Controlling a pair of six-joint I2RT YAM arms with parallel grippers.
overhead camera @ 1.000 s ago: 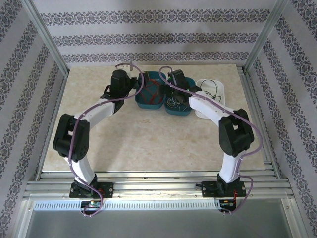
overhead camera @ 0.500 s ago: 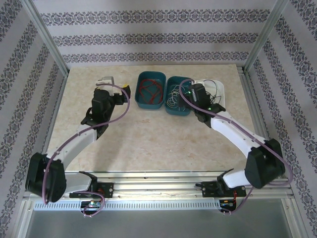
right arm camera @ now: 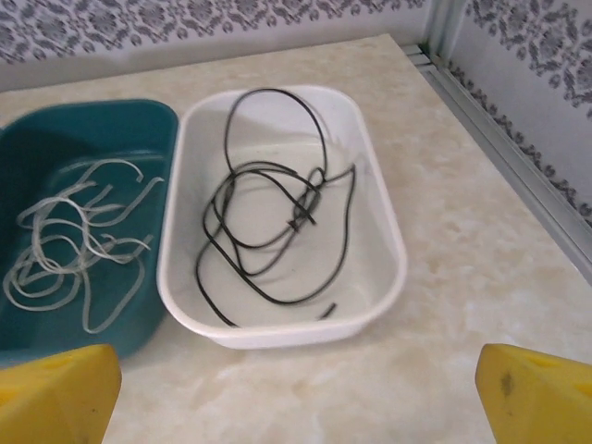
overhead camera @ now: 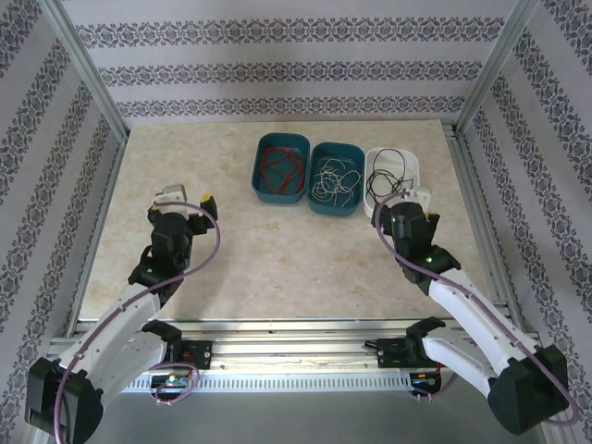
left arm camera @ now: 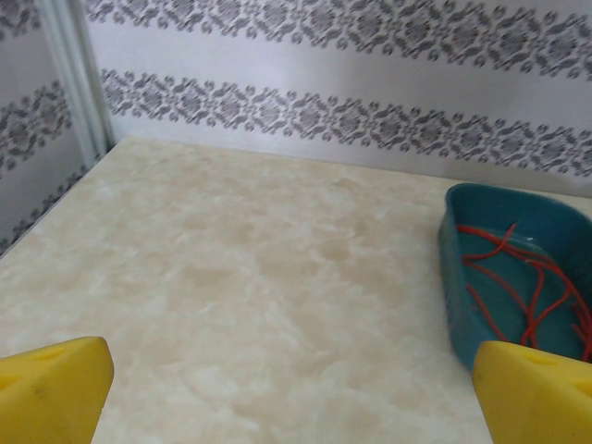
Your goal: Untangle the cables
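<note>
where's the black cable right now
In the right wrist view the black cable lies coiled inside the white tray, at the right end of the row of three trays, right beside the middle teal tray.

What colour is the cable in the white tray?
Black; the cable shows best in the right wrist view.

Both arms are built alike, with smooth white links between chunky black joint housings. The left arm (overhead camera: 129, 324) and the right arm (overhead camera: 472, 319) each carry a lilac cable (overhead camera: 218, 239) that loops loosely along the outside. The left pincer (overhead camera: 188, 196) and the right pincer (overhead camera: 410, 197) have black bodies with pale parts, and their fingertips (left arm camera: 55, 388) are blunt, bright yellow wedges. A small green light (overhead camera: 427, 262) glows on the right arm. The black base plates (overhead camera: 190, 351) show thin red wiring.
</note>
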